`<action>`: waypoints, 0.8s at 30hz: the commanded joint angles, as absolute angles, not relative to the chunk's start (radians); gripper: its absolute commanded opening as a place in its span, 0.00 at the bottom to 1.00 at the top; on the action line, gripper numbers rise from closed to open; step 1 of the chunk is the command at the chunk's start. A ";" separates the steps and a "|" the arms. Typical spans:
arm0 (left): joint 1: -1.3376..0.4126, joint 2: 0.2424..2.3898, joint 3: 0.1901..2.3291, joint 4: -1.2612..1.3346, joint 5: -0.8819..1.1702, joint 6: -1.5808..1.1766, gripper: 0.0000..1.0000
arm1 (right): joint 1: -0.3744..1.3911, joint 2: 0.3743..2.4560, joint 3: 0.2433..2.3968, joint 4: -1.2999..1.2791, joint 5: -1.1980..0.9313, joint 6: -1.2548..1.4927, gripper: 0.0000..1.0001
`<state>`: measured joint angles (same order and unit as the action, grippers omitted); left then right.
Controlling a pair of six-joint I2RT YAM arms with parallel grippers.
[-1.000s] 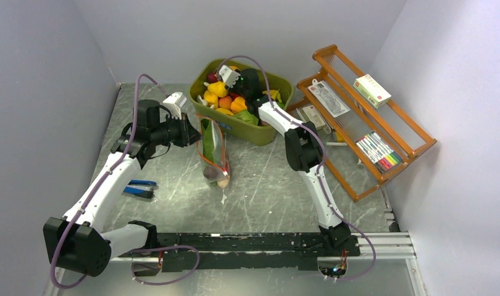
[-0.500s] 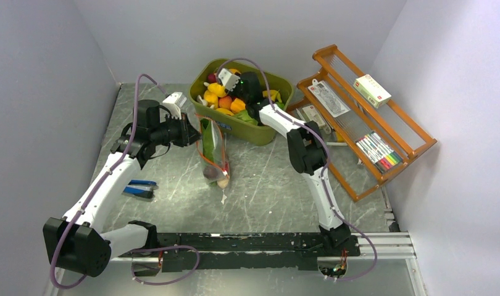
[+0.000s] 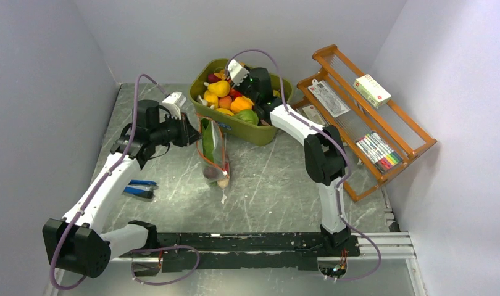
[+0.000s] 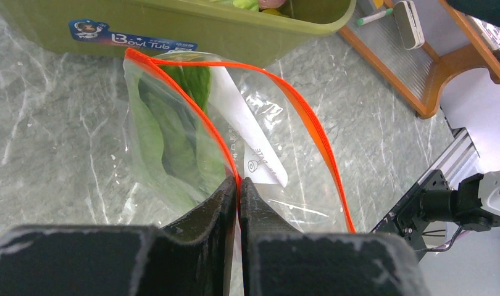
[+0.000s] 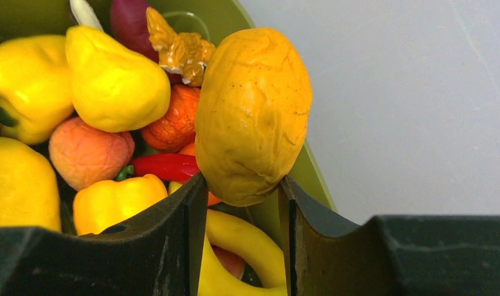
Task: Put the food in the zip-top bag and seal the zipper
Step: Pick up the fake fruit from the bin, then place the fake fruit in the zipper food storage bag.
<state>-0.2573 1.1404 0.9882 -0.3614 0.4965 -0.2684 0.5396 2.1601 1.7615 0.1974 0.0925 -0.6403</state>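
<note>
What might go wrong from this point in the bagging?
1. The right gripper grips the yellow-orange toy only by one end; it may slip in transit.
2. The left gripper pinches just one side of the zipper, so the mouth of the zip-top bag is narrow and the toy may snag.

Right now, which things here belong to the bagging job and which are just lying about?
Job: bag, held by the shut left gripper; zipper; leaves inside; orange fruit in the right gripper; other food in the tub.
Lying about: rack, markers, white box, blue tool.
</note>
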 commanded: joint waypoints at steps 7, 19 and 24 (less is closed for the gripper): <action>-0.265 1.133 1.005 -0.320 0.481 -0.269 0.07 | 0.541 1.928 1.648 0.147 0.034 -0.274 0.29; -0.265 1.119 0.997 -0.309 0.466 -0.279 0.07 | 0.587 1.525 1.386 0.012 -0.054 0.193 0.28; -0.265 1.126 0.996 -0.304 0.471 -0.285 0.07 | 0.605 1.387 1.287 -0.030 -0.119 0.371 0.28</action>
